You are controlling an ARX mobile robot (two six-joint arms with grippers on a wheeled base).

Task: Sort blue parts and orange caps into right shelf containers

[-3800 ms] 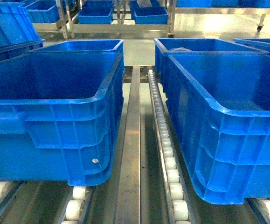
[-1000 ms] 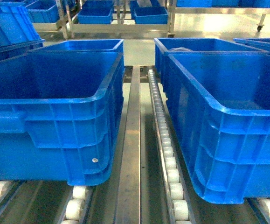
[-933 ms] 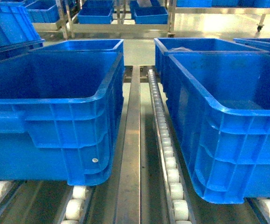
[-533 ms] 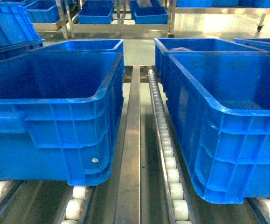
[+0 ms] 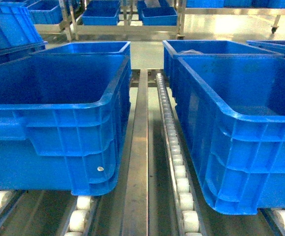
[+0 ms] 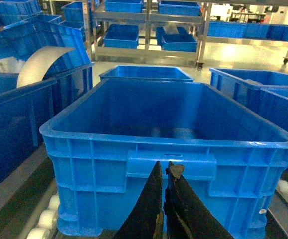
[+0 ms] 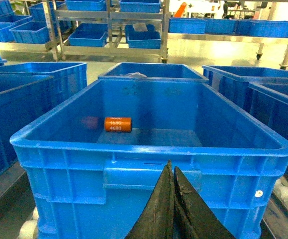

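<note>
An orange battery cell (image 7: 118,124), a short cylinder with white print, lies on the floor of the big blue bin (image 7: 69,174) in the right wrist view, toward its back left. My right gripper (image 7: 171,167) is shut and empty, just short of that bin's near wall. In the left wrist view, my left gripper (image 6: 164,167) is also shut with nothing in it. It points at the handle of another blue bin (image 6: 94,164) whose inside looks bare. No blue parts show in any view. Neither gripper appears in the head view.
Two large blue bins (image 5: 58,132) (image 5: 250,157) sit side by side on roller tracks (image 5: 177,172) with a steel rail (image 5: 138,162) between them. Smaller blue bins (image 5: 88,47) stand behind them. Metal racks holding more bins (image 5: 100,17) line the far floor.
</note>
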